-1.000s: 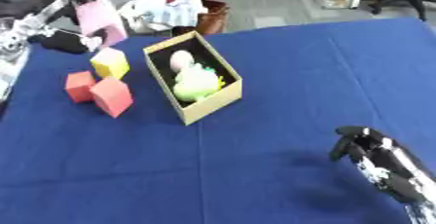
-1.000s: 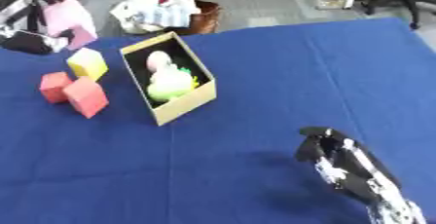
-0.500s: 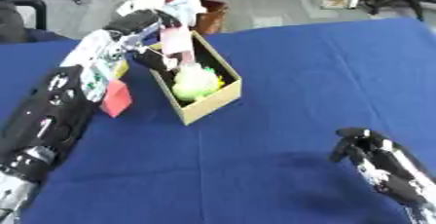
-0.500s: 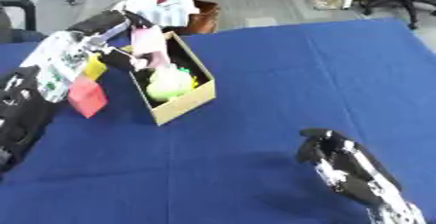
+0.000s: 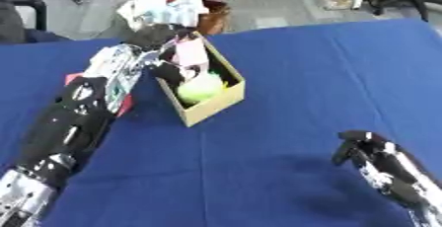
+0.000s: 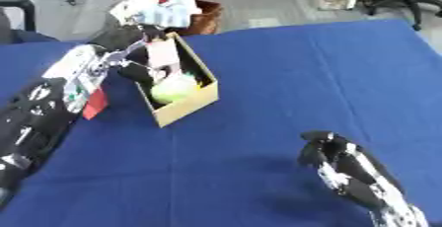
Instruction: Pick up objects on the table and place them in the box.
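We find no legible text, label, brand, number or sign in either eye view. The cardboard box [image 5: 211,103] shows plain outer walls with no print we can read. The pink object [image 5: 191,52] above the box carries no marking we can make out. The blue table cover [image 5: 285,83] is unmarked. Pale patches on the left arm [image 5: 82,103] and on the right hand [image 5: 369,148] may be labels or bare metal; we cannot tell which, and nothing on them is readable.
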Tool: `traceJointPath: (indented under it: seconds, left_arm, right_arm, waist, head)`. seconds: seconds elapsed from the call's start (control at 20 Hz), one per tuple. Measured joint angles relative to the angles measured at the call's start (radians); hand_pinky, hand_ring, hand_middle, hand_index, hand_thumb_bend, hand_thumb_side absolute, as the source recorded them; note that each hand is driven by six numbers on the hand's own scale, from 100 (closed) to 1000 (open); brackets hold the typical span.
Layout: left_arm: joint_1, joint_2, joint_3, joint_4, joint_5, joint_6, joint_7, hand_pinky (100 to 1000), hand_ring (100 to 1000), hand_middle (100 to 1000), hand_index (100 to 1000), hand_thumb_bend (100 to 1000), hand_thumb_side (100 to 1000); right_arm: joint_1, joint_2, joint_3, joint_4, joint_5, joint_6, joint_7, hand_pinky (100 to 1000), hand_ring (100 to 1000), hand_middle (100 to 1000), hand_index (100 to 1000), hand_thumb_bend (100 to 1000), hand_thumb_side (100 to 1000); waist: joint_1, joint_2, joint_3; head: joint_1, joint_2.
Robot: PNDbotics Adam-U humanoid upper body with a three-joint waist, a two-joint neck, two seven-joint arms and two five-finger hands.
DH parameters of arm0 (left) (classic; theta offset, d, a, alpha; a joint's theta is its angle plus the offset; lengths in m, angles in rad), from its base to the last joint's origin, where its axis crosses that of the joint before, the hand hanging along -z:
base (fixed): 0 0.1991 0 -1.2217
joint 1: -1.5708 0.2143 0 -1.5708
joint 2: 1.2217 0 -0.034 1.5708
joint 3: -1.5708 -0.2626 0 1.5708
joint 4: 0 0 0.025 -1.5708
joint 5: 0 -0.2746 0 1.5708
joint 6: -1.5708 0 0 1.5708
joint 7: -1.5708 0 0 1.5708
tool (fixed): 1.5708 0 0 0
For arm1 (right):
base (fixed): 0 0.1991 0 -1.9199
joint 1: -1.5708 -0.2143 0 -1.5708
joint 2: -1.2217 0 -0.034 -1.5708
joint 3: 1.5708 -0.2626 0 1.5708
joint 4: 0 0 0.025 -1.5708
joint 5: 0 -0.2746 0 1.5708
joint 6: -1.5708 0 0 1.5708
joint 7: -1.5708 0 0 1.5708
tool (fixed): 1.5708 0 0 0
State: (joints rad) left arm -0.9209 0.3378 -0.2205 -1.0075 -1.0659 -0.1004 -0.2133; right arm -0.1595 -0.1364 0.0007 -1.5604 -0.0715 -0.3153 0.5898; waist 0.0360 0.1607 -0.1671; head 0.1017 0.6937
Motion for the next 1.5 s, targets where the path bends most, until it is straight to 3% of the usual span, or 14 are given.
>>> traceJointPath:
  seconds: [0.25, 0.55, 0.75, 0.9, 1.0, 1.25, 1.5]
  left_arm:
    - [0.006, 0.03, 0.022, -0.058, 0.011, 0.016, 0.035, 920, 864, 907, 951, 482, 950]
    - [0.036, 0.101, 0.048, -0.15, 0.08, 0.024, 0.02, 884, 830, 858, 930, 423, 866]
    - [0.093, 0.187, 0.048, -0.234, 0.168, -0.006, -0.099, 844, 791, 819, 915, 306, 757]
    - [0.15, 0.25, 0.047, -0.278, 0.237, -0.024, -0.21, 825, 779, 810, 913, 297, 807]
    - [0.192, 0.284, 0.05, -0.3, 0.273, -0.028, -0.268, 824, 779, 811, 915, 325, 828]
    - [0.271, 0.342, 0.054, -0.361, 0.292, -0.047, -0.355, 845, 801, 845, 933, 574, 907]
    - [0.332, 0.364, 0.053, -0.383, 0.261, -0.064, -0.396, 831, 789, 838, 932, 564, 932]
  right_arm:
    - [0.0, 0.0, 0.0, 0.0, 0.0, 0.001, 0.001, 567, 583, 541, 784, 100, 433]
    - [0.0, 0.0, -0.001, 0.0, 0.0, 0.0, 0.0, 567, 583, 541, 784, 100, 434]
    - [0.0, 0.0, -0.001, 0.0, 0.0, 0.0, 0.0, 568, 583, 541, 784, 100, 434]
    - [0.0, 0.0, -0.002, 0.0, 0.0, 0.0, -0.001, 568, 583, 541, 784, 100, 434]
    - [0.0, 0.0, -0.003, 0.0, 0.0, 0.0, -0.001, 568, 583, 541, 784, 100, 433]
    - [0.0, -0.001, -0.005, 0.0, 0.0, 0.0, -0.001, 567, 582, 541, 784, 100, 434]
    - [0.0, -0.002, -0.006, 0.0, 0.0, 0.0, -0.001, 567, 582, 541, 784, 100, 432]
  waist:
    - [0.0, 0.0, 0.003]
    - [0.0, 0.0, 0.004]
    - [0.0, 0.0, 0.009]
    - [0.0, 0.0, 0.01]
    - [0.0, 0.0, 0.014]
    - [0.0, 0.0, 0.016]
    - [0.0, 0.0, 0.017]
  head:
    - [-0.002, -0.001]
    - [-0.005, -0.001]
    - [-0.008, -0.001]
    - [-0.014, -0.001]
    - [-0.016, -0.001]
    - [-0.02, -0.001]
    - [-0.02, -0.001]
